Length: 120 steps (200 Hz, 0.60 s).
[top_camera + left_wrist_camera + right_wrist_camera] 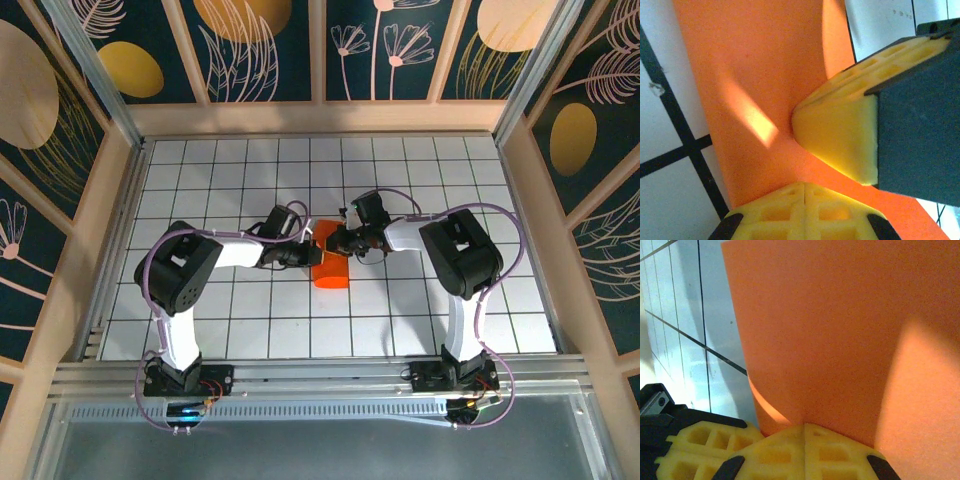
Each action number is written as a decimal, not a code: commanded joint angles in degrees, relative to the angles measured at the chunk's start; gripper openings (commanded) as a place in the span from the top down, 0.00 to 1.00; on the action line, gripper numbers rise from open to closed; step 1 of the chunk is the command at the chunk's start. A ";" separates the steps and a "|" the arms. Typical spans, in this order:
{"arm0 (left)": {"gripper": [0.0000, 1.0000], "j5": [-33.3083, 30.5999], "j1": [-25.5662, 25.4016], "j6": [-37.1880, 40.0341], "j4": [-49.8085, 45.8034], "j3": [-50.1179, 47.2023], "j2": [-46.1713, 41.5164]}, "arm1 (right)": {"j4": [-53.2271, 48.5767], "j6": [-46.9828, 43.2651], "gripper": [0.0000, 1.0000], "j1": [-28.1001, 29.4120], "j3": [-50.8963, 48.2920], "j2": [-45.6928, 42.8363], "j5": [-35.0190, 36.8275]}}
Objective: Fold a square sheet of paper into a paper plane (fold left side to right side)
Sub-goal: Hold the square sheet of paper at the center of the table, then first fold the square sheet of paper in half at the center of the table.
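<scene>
Left tool [804, 187] and right tool [804, 426] — both closed — press the orange sheet [755, 70]; open table [250, 322] all round.

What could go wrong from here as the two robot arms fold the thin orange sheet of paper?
1. The left gripper and right gripper are shut, nearly tip to tip, at the thin orange sheet of paper; pulling apart might tear it.
2. The sheet looks bowed in the right wrist view, so a crease could land crooked.
3. Their yellow fingers crowd together and may collide.
</scene>
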 commanded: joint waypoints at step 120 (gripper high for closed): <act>0.97 1.21 -0.18 -5.03 -2.42 -11.46 -10.24 | -4.23 -0.70 1.00 -0.73 -3.52 0.70 4.52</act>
